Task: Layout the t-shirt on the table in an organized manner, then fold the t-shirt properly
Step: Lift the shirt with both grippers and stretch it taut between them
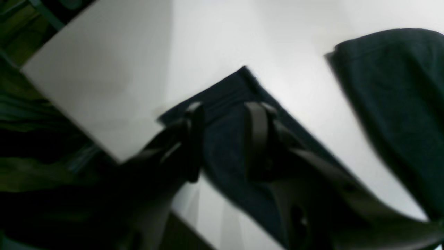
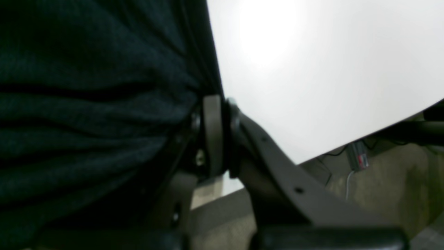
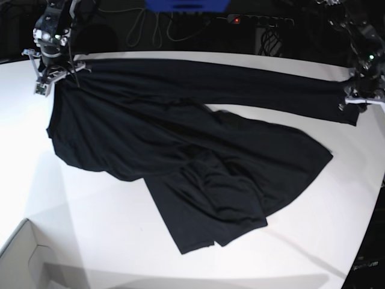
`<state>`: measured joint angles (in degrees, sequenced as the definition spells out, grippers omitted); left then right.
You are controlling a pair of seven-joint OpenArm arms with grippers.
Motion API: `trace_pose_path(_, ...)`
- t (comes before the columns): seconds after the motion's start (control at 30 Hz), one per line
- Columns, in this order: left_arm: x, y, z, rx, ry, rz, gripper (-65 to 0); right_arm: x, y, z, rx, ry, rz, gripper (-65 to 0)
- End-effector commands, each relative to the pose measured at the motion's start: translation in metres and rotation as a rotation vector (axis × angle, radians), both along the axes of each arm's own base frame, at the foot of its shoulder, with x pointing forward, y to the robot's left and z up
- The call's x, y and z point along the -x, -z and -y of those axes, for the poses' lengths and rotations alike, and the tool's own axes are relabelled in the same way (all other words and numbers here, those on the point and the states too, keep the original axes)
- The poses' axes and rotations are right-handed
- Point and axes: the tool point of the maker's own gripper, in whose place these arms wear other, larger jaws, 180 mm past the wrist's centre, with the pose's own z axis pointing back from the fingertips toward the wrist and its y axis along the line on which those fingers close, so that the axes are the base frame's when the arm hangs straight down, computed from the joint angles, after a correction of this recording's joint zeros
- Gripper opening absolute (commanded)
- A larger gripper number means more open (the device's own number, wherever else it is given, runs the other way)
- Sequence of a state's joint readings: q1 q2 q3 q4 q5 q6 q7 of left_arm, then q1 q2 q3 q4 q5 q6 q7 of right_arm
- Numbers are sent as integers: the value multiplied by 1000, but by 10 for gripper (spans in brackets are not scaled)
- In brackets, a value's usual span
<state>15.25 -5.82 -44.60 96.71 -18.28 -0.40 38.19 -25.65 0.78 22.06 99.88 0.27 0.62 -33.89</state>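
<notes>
The black t-shirt [image 3: 180,138] lies spread and rumpled across the white table [image 3: 90,229], its top edge stretched between the two arms. At the back left, my right gripper [image 3: 51,75] is shut on a bunched corner of the fabric [image 2: 86,104], its fingers [image 2: 213,132] pressed together. At the far right, my left gripper [image 3: 355,96] stands over the shirt's other corner. In the left wrist view its jaws [image 1: 225,106] are apart, and the corner of the cloth [image 1: 239,194] lies flat on the table [image 1: 104,69] under them. Another fold of the shirt [image 1: 388,90] lies to the right.
A white box corner [image 3: 24,259] sits at the front left. Cables and a power strip [image 3: 258,21] run behind the table's back edge. The table's curved edge [image 3: 373,205] falls away on the right, with floor and cables [image 2: 357,159] below it.
</notes>
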Motion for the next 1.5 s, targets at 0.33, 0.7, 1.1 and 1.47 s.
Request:
trace_pose_path(0.33,-79,-40,-5,18,-10,194,-454,-3,-5,2,15,-3,11,-650)
trace_pose_path(0.7,-144,6,30,105,136,90,-130,-2,-5,3,15,-4,9,-650)
trace_pose_path(1.1,-158,39,41,131,147,56,-271,-1,-3,3,13,-3,4,-650)
trace_pose_path(1.47,-162,11,35,91,150,119,-650,-1,-3,2,11,-2,2,-650)
